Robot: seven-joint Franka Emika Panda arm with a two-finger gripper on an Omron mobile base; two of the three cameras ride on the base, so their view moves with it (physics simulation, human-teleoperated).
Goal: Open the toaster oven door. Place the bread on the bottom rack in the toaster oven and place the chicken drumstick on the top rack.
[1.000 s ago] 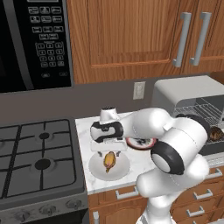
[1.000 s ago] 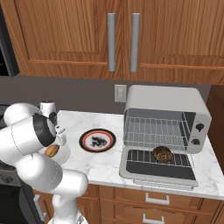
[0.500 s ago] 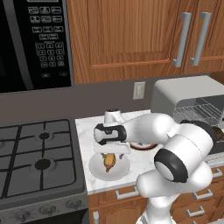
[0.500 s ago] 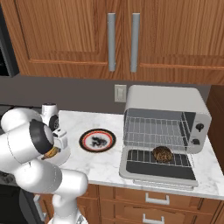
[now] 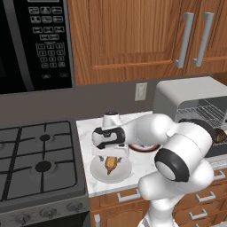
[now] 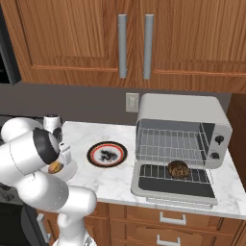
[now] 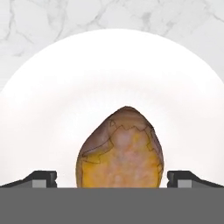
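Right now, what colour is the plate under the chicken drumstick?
Plain white plate; the chicken drumstick on it is golden-orange. Clearest in the hand view.

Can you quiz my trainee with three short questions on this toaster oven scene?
1. True or false: the toaster oven door is open.
2. Where is the bread? A) on the patterned plate B) on the bottom rack C) on the stove
3. Fill in: the open fingers flank the chicken drumstick, which lies on a white ____.

Key: 1 true; 2 B; 3 plate.
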